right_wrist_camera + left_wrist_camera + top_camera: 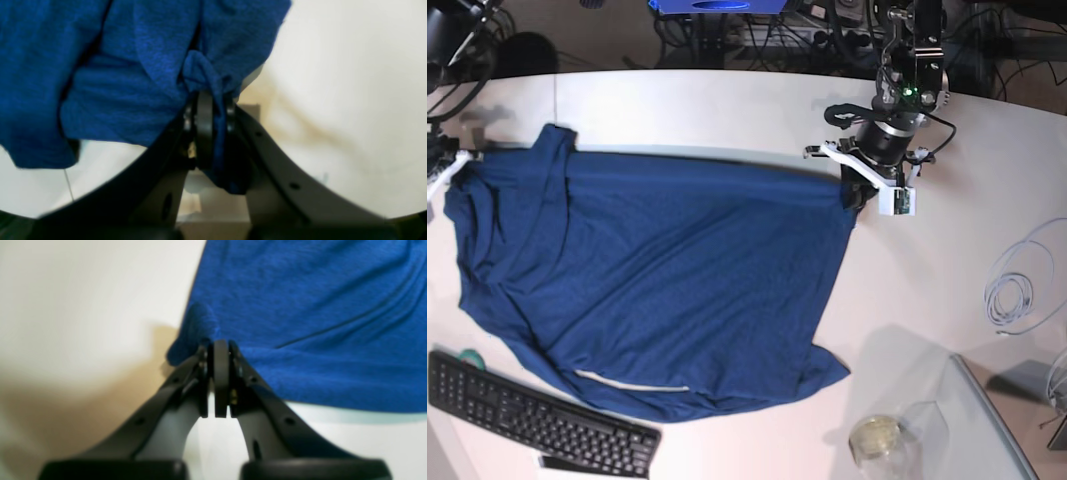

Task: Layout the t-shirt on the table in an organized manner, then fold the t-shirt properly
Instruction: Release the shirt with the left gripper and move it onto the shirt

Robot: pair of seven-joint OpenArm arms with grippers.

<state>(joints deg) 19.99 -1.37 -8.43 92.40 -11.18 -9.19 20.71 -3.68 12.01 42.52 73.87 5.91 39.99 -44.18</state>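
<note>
The dark blue t-shirt (pixel 657 270) lies spread over the white table (pixel 927 280), its top edge pulled into a nearly straight line between the two arms. My left gripper (pixel 852 195) is at the shirt's far right corner. In the left wrist view that gripper (pixel 221 348) is shut on a bunched bit of the t-shirt (pixel 300 306) edge. My right gripper (pixel 452 170) is at the far left corner, mostly cut off by the frame. The right wrist view shows it (pixel 210 100) shut on a gathered fold of the t-shirt (pixel 133 66), with cloth hanging between its fingers.
A black keyboard (pixel 527 415) lies at the front left, touching the shirt's lower edge. A grey translucent tray (pixel 987 420) and a glass jar (pixel 874 437) stand at the front right. A coiled white cable (pixel 1017 285) rests at the right. Cables crowd the back edge.
</note>
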